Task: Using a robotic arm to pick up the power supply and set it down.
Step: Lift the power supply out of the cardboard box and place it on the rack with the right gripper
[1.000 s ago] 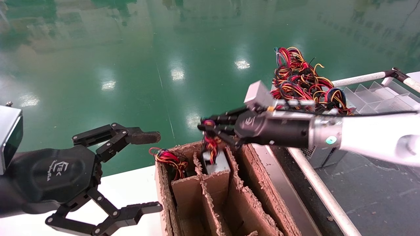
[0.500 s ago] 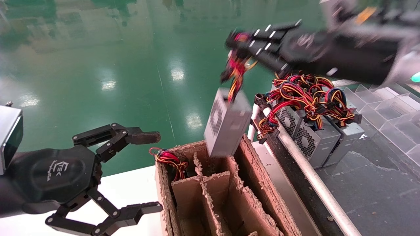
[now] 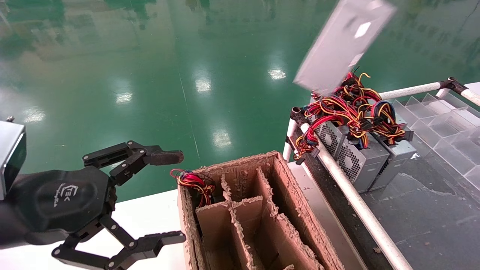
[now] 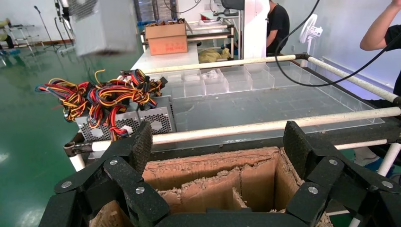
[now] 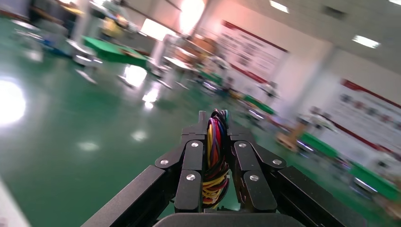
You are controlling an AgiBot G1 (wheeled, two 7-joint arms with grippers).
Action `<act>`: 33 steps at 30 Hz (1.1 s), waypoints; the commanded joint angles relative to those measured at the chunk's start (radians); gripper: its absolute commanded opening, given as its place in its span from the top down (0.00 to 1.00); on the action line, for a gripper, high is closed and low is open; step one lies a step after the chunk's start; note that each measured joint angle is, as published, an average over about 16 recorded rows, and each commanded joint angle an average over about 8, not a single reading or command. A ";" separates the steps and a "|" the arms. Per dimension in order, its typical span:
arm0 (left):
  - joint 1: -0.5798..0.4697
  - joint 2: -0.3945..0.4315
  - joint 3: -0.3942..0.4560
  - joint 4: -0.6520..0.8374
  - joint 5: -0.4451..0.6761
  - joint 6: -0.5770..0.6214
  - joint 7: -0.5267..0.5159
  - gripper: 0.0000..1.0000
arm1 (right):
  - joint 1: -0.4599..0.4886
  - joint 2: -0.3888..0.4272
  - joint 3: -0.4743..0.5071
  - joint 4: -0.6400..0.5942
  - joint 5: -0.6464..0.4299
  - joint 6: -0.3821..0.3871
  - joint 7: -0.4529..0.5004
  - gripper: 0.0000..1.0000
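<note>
The right gripper [image 5: 216,142] is clamped on the wire bundle [image 5: 215,156] of a power supply [image 3: 343,45]; the wires run between its two fingers. In the head view the gripper itself is out of frame. The supply hangs in the air, tilted, above a row of other supplies [image 3: 356,150] that lie on the desk [image 3: 431,225], their wires [image 3: 348,108] tangled on top. A rail [image 3: 356,204] edges that desk. The left gripper [image 3: 165,197] is parked with its fingers spread wide apart, just beside a cardboard divider box [image 3: 277,225]. One box compartment nearest this gripper holds a further wire bundle [image 3: 193,182].
</note>
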 commanded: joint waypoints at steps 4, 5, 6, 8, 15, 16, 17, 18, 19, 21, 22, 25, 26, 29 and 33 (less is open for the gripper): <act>0.000 0.000 0.000 0.000 0.000 0.000 0.000 0.00 | -0.016 0.128 0.015 0.141 -0.039 0.110 0.094 1.00; 0.000 0.000 0.000 0.000 0.000 0.000 0.000 0.00 | -0.026 0.156 0.018 0.171 -0.049 0.132 0.114 1.00; 0.000 0.000 0.000 0.000 0.000 0.000 0.000 0.00 | -0.036 0.184 0.021 0.201 -0.058 0.154 0.133 1.00; 0.000 0.000 0.000 0.000 0.000 0.000 0.000 0.00 | -0.061 0.243 0.026 0.260 -0.080 0.200 0.174 1.00; 0.000 0.000 0.000 0.000 0.000 0.000 0.000 0.00 | -0.192 0.438 0.026 0.423 -0.131 0.329 0.321 1.00; 0.000 0.000 0.000 0.000 0.000 0.000 0.000 0.00 | -0.218 0.463 0.023 0.440 -0.131 0.344 0.341 1.00; 0.000 0.000 0.000 0.000 0.000 0.000 0.000 0.00 | -0.246 0.487 0.018 0.455 -0.129 0.358 0.360 1.00; 0.000 0.000 0.000 0.000 0.000 0.000 0.000 0.00 | -0.273 0.508 0.014 0.469 -0.126 0.371 0.377 1.00; 0.000 0.000 0.000 0.000 0.000 0.000 0.000 0.00 | -0.302 0.529 0.007 0.481 -0.120 0.385 0.394 1.00; 0.000 0.000 0.000 0.000 0.000 0.000 0.000 0.00 | -0.361 0.567 -0.009 0.503 -0.106 0.416 0.424 1.00; 0.000 0.000 0.000 0.000 0.000 0.000 0.000 0.00 | -0.390 0.584 -0.018 0.513 -0.096 0.431 0.438 1.00; 0.000 0.000 0.000 0.000 0.000 0.000 0.000 0.00 | -0.476 0.626 -0.054 0.539 -0.061 0.481 0.470 1.00; 0.000 0.000 0.000 0.000 0.000 0.000 0.000 0.00 | -0.504 0.638 -0.067 0.548 -0.046 0.500 0.477 1.00; 0.000 0.000 0.000 0.000 0.000 0.000 0.000 0.00 | -0.580 0.663 -0.109 0.575 0.005 0.559 0.487 1.00; 0.000 0.000 0.000 0.000 0.000 0.000 0.000 0.00 | -0.665 0.672 -0.162 0.602 0.083 0.647 0.471 1.00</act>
